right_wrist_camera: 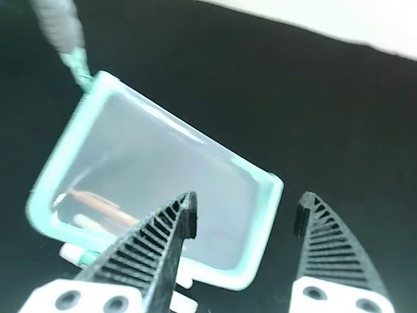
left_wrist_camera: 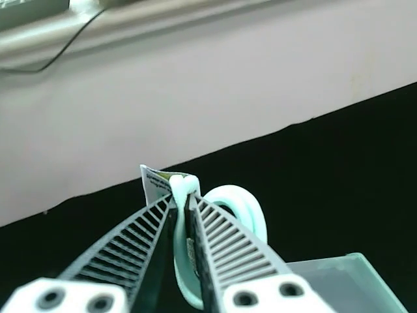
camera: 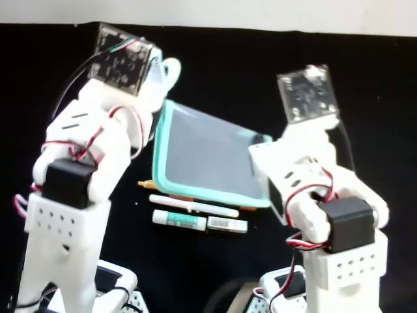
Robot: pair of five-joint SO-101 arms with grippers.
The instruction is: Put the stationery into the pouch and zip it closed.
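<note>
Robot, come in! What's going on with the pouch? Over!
Left fingers shut on the loop of the pouch. Right fingers open above it. Pens outside, by its near edge. Nothing blocking.

Light is even and fairly bright, overhead by the look of it: top faces of the white arms (camera: pixel 65 228) are near blown out, undersides grey. The black counter (camera: pixel 260 65) swallows light; no shadows are readable on it and detail is lost in the dark. Contrast is hard throughout. The clear face of the pouch (camera: pixel 202 156) carries a soft milky sheen. Clear plates (camera: pixel 306 94) atop both wrists catch glare. In the left wrist view the pale wall (left_wrist_camera: pixel 195 98) is bright, greyer along its upper part. Right pincer (right_wrist_camera: pixel 247 202): fingers (right_wrist_camera: pixel 159 244) are dark, ribs edged with light.
</note>
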